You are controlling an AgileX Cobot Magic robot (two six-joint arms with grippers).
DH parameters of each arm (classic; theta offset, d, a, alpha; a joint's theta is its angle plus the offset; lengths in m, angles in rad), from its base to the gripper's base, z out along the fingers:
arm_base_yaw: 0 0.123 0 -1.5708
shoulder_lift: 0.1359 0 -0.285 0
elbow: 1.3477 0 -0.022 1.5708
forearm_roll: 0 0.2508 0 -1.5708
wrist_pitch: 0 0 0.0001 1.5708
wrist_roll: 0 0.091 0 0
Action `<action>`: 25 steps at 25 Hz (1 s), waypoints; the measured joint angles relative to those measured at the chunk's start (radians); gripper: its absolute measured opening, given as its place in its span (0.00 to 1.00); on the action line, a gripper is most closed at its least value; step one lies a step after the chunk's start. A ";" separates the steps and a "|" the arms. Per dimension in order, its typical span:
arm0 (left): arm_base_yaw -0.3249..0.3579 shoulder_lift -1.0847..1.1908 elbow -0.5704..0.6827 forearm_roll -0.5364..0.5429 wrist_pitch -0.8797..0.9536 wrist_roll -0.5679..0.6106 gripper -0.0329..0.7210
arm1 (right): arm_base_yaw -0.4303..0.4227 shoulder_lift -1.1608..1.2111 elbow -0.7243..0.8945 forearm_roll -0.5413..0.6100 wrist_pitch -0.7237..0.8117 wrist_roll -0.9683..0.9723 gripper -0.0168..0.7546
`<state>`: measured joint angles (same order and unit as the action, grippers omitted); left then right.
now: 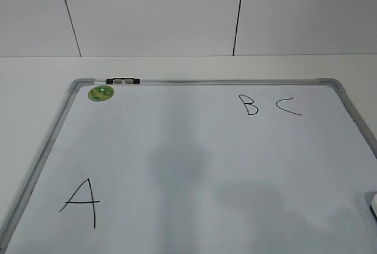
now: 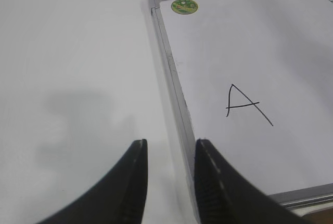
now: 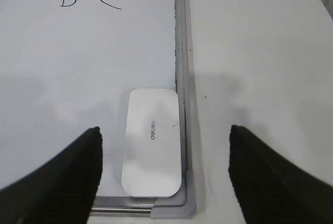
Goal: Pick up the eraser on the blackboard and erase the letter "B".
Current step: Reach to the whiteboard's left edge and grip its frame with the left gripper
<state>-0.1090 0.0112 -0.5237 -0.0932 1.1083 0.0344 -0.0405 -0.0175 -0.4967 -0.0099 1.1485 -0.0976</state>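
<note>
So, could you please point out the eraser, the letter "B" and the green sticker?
eraser (image 3: 153, 142): right wrist view, middle of its white top.
letter "B" (image 1: 251, 105): exterior view, on its stroke.
green sticker (image 1: 101, 93): exterior view, centre.
</note>
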 joint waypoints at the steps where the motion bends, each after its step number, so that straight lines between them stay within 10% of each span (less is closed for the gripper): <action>1: 0.000 0.000 0.000 0.000 0.000 0.000 0.36 | 0.000 0.000 0.000 0.000 0.000 0.000 0.78; 15: 0.000 0.035 0.000 -0.086 -0.015 0.000 0.36 | 0.000 0.142 -0.004 0.010 0.020 0.070 0.78; 25: 0.000 0.490 -0.178 -0.072 0.063 0.000 0.35 | 0.000 0.357 -0.017 0.010 0.023 0.085 0.78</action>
<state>-0.1090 0.5008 -0.7020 -0.1650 1.1717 0.0344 -0.0405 0.3397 -0.5136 0.0000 1.1717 -0.0125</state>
